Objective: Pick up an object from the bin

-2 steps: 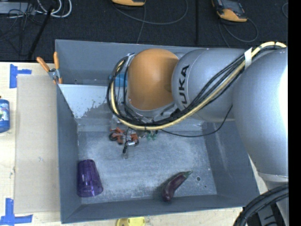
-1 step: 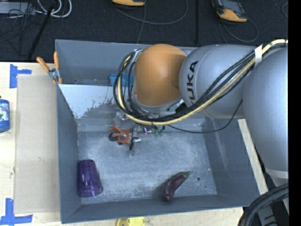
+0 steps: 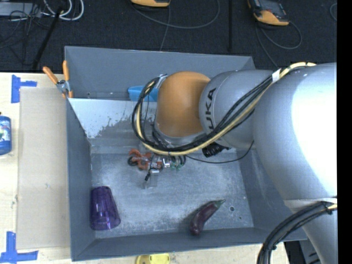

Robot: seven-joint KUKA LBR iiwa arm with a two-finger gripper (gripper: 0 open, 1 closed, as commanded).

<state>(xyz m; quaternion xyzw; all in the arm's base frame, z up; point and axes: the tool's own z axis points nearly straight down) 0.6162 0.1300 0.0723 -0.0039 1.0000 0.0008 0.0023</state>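
Gripper (image 3: 149,175) hangs above the bin (image 3: 165,202) floor, its grip impossible to judge, purple cup (image 3: 104,207) down-left of it, dark aubergine (image 3: 204,216) down-right.

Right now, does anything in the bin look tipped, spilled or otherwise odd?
The purple cup lies on its side near the bin's lower-left corner. The aubergine lies loose at lower right. Nothing looks spilled or broken; a blue thing at the back is partly hidden by the arm.
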